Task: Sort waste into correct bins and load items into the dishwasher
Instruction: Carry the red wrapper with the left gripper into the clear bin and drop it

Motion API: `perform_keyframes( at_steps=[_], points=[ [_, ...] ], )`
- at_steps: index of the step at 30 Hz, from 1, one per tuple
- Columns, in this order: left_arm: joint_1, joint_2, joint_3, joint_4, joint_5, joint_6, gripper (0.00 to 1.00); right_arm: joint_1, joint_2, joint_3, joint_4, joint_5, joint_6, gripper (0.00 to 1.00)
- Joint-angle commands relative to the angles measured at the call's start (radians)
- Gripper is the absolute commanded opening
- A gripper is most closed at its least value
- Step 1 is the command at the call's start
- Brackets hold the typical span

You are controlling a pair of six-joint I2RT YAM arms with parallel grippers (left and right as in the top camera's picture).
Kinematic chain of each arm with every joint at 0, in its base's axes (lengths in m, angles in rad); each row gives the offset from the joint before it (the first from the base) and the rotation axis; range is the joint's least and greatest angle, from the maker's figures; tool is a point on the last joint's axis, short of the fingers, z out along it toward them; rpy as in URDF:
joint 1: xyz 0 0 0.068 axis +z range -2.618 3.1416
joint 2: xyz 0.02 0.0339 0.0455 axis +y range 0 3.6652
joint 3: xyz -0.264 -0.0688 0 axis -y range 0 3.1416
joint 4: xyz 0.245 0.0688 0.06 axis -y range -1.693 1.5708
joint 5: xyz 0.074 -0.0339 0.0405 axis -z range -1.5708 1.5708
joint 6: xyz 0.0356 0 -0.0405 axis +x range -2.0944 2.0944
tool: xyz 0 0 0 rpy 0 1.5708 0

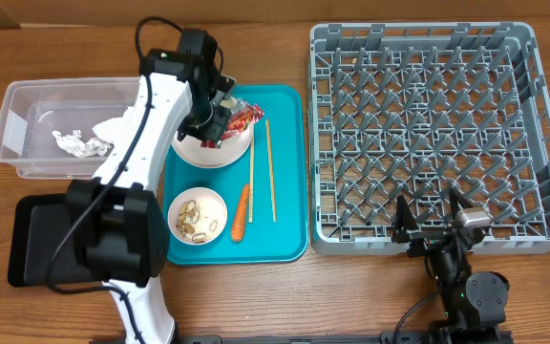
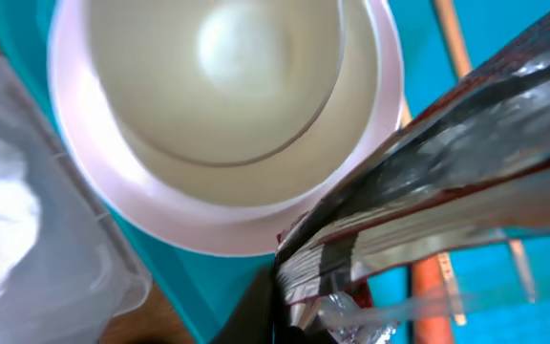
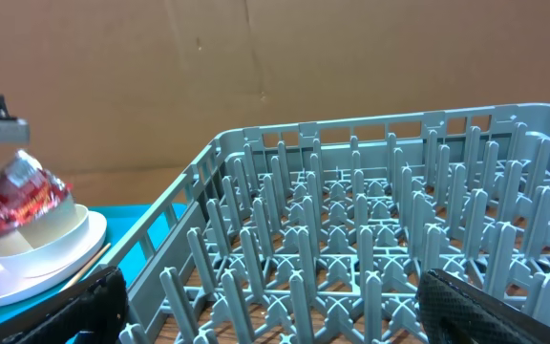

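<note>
My left gripper [image 1: 220, 127] hangs over the teal tray [image 1: 289, 105], shut on a shiny red wrapper [image 1: 244, 118] just above a white bowl [image 1: 208, 148]. In the left wrist view the wrapper [image 2: 428, 162] stretches away from the gripper [image 2: 323, 298] beside the bowl [image 2: 227, 86]. A smaller bowl with small gold-coloured rings [image 1: 197, 215], a carrot [image 1: 241, 212] and two chopsticks [image 1: 269, 172] lie on the tray. The clear tub [image 1: 27, 105] holds a crumpled napkin and foil. My right gripper [image 1: 437, 222] stands open at the front wall of the grey dish rack [image 1: 542, 134], nothing between its fingers.
A black tray [image 1: 31, 239] lies at the front left, partly under my left arm. In the right wrist view the rack's pegs [image 3: 380, 239] fill the space ahead, with the wrapper [image 3: 17, 201] far left. Bare wooden table shows in front of the rack.
</note>
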Motion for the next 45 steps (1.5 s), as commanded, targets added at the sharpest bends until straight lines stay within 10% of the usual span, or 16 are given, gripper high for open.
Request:
perform_keyframes(
  at_steps=[1,17,45],
  points=[
    [0.017,-0.064,0.052,-0.012,0.002,-0.073,0.04,-0.004,-0.009,-0.010,0.003,0.005,0.001,1.00],
    [0.274,-0.157,0.107,-0.027,0.005,-0.404,0.04,-0.004,-0.009,-0.010,0.003,0.005,0.001,1.00],
    [0.705,0.011,0.075,0.138,-0.146,-0.559,0.04,-0.004,-0.009,-0.010,0.003,0.005,0.001,1.00]
  ],
)
